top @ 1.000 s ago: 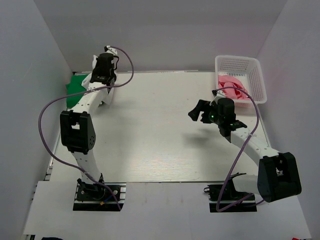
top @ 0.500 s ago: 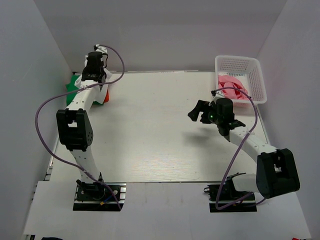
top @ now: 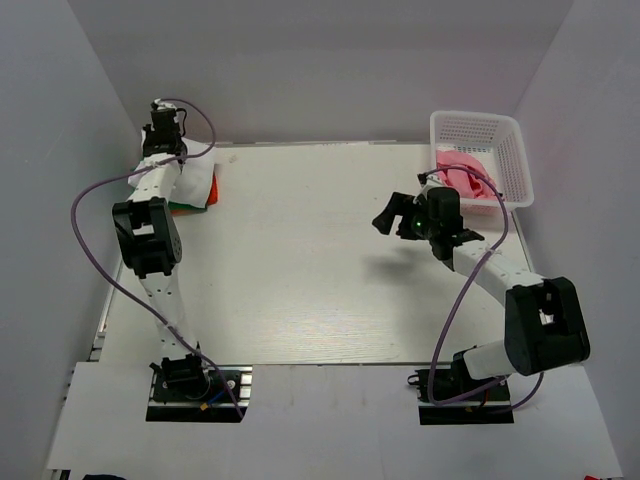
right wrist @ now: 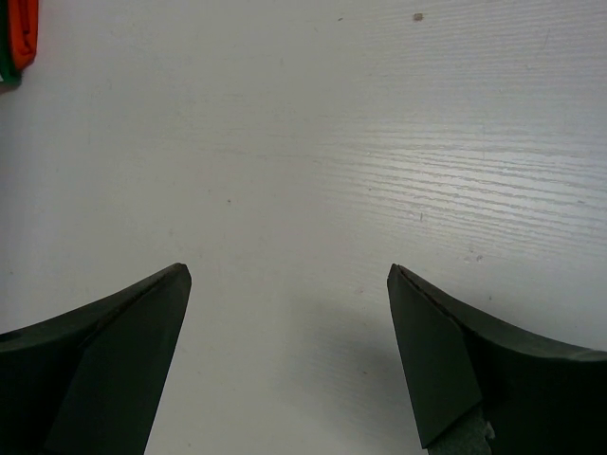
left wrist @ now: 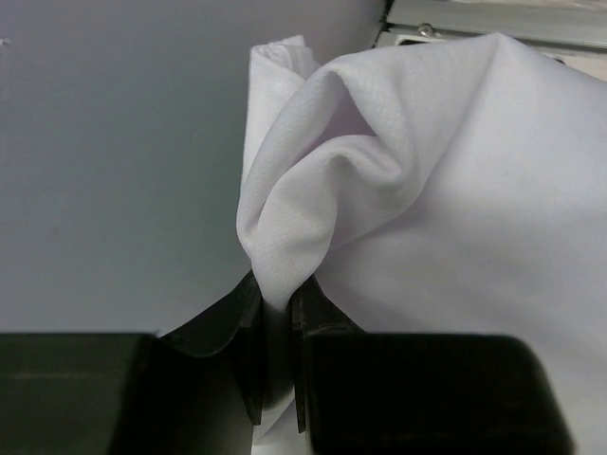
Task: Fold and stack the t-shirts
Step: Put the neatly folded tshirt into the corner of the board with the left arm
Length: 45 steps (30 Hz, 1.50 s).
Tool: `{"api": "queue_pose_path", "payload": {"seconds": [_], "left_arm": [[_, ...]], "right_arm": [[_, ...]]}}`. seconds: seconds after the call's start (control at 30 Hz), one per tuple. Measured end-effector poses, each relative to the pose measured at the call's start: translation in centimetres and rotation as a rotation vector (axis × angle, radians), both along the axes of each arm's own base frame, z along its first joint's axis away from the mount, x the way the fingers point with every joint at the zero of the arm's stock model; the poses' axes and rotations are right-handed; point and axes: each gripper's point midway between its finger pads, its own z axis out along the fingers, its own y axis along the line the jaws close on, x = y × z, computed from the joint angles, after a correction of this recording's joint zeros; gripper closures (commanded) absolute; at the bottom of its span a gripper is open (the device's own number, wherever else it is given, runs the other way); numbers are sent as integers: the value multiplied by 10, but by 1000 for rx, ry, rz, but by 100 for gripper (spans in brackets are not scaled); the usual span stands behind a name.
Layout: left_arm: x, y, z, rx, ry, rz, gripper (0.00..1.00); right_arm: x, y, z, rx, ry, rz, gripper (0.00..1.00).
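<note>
White wooden desk (top: 300, 260), far-left corner: the left fingers (left wrist: 223, 327), clenched on the white cloth t-shirt (left wrist: 427, 209), have dragged it over the folded orange and green t-shirts (right wrist: 21, 38), likely stacking it. Right fingers (right wrist: 114, 351) hang released mid-desk. A crumpled pink t-shirt (top: 462, 180) waits in the white plastic lattice basket (top: 475, 125), far-right corner.

1. The left gripper (left wrist: 275, 379) has its dark jaws closed tight on a fold of the white t-shirt (left wrist: 427, 190).
2. Above the jaws the cloth bunches into soft ridges, and it spreads wide to the gripper's right.
3. A plain grey wall (left wrist: 114, 161) fills the gripper's left.
4. Beyond the cloth, up and right, lies what may be a metal rail (left wrist: 493, 14).
</note>
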Motion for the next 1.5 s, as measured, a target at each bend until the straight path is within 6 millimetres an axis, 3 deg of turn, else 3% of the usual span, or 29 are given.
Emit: {"api": "queue_pose_path", "payload": {"seconds": [0.27, 0.3, 0.33, 0.37, 0.4, 0.57, 0.7, 0.83, 0.97, 1.03, 1.13, 1.2, 1.33, 1.43, 1.5], "left_arm": [[1, 32, -21, -46, 8, 103, 100], [0, 33, -25, -53, 13, 111, 94], [-1, 36, -29, -59, 20, 120, 74], [-3, 38, -32, -66, 24, 130, 48], [-5, 39, -36, -71, 37, 139, 1], [-11, 47, -37, -100, 40, 207, 0], [-11, 47, -19, -150, -6, 252, 0], [-14, 33, -4, -272, -65, 249, 0], [-38, -1, 18, -419, -110, 195, 0], [-57, -30, 36, -518, -154, 130, 0], [-102, -81, 59, -647, -228, 24, 0], [-140, -122, 62, -745, -275, -74, 0], [-207, -195, 41, -927, -290, -307, 0], [-243, -215, 15, -1003, -273, -375, 0], [-258, -222, 9, -1035, -286, -400, 0]], "right_arm": [[12, 5, -3, 9, 21, -1, 10], [13, 6, -3, 10, 24, 1, 10], [14, 7, -3, 11, 25, 2, 10], [15, 7, -4, 11, 27, 4, 10], [15, 8, -4, 12, 29, 6, 10], [18, 12, -3, 20, 35, 22, 10], [19, 13, 2, 25, 29, 27, 10], [17, 13, 8, 29, 21, 30, 10], [8, 12, 30, 50, -38, 39, 10], [0, 11, 41, 67, -78, 44, 10], [-16, 8, 48, 88, -114, 50, 10], [-29, 6, 44, 98, -121, 56, 10], [-55, -1, 31, 93, -106, 65, 10], [-71, -7, 24, 90, -113, 60, 10], [-83, -11, 16, 92, -119, 60, 10]]}}
